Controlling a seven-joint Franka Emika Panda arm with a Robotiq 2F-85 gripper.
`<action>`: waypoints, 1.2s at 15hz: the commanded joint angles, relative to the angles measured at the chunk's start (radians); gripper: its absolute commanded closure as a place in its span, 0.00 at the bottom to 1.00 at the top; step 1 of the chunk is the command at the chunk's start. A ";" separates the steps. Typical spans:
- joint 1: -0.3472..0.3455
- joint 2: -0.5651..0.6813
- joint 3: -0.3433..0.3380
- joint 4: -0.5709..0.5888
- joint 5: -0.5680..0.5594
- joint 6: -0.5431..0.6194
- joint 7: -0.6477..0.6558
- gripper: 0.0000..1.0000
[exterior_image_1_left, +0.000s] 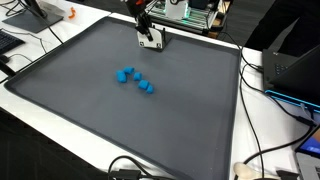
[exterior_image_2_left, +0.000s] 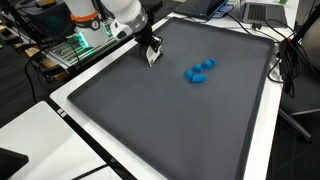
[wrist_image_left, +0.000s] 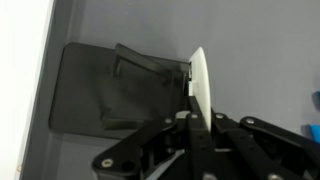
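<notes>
Exterior view: tool (exterior_image_1_left: 150, 40) poised at the far edge of the grey mat (exterior_image_1_left: 200, 110), jaws closed on a thin white piece (exterior_image_1_left: 152, 44); blue blocks (exterior_image_1_left: 133, 79) cluster mid-mat, well apart from it; a white counter (exterior_image_1_left: 40, 120) rims the mat.
Exterior view: tool (exterior_image_2_left: 150, 50) reaches down from the arm near a corner of the mat (exterior_image_2_left: 150, 120), the white piece (exterior_image_2_left: 153, 58) showing at its tip, low over the mat; whether it touches cannot be told; blocks (exterior_image_2_left: 198, 71) lie off toward the middle.
Wrist view: white piece (wrist_image_left: 199, 85) stands on edge, pinched between the fingers, jaws drawn fully in around it; a black plate lies on the mat beside it; counter (wrist_image_left: 20, 80) shows as a pale strip at the side.
Progress: the grip looks secure, so the pick-up appears done; the piece is not yet released anywhere; the blocks appear untouched.
</notes>
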 joint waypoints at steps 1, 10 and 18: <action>0.004 -0.039 0.003 -0.040 0.034 0.023 0.009 0.99; 0.006 -0.070 0.007 -0.067 0.025 0.024 0.043 0.99; 0.014 -0.051 0.024 -0.061 0.063 0.056 0.026 0.99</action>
